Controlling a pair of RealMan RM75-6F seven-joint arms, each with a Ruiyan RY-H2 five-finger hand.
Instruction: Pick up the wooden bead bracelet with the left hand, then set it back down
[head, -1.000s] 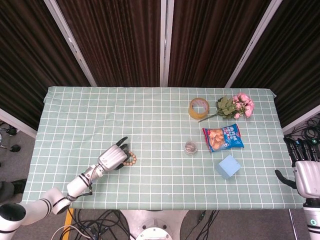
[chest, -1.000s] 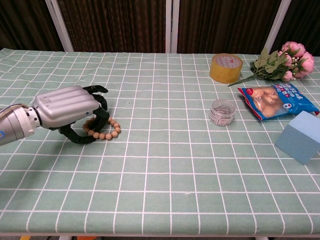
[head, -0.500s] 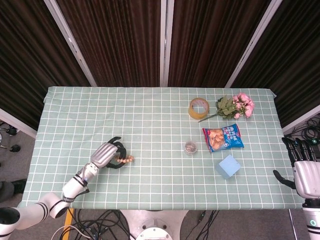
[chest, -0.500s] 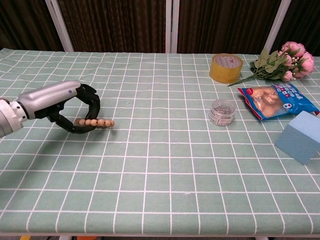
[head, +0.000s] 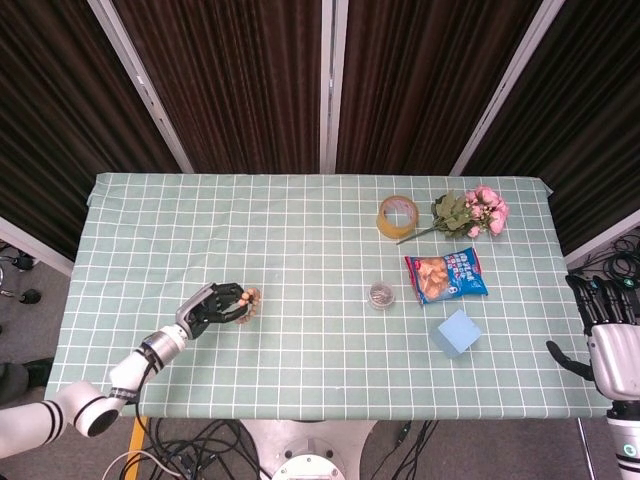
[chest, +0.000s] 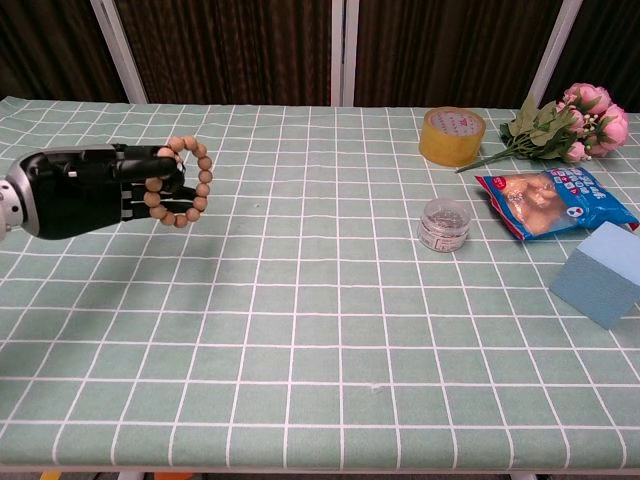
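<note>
The wooden bead bracelet (chest: 185, 183) hangs off the fingers of my left hand (chest: 85, 190), lifted clear of the green checked tablecloth (chest: 320, 330). In the head view the same left hand (head: 214, 306) sits over the table's front left part, palm turned sideways, with the bracelet (head: 249, 303) at its fingertips. My right hand (head: 612, 352) hangs beyond the table's right edge, fingers spread and holding nothing; the chest view does not show it.
A yellow tape roll (chest: 452, 136) and pink flowers (chest: 585, 122) lie at the back right. A small round tin (chest: 444, 224), a snack bag (chest: 550, 202) and a blue block (chest: 602, 273) occupy the right side.
My left hand has closed on the bracelet, lifted it off the cloth and rolled so the beads stand upright. The right hand has not moved.
</note>
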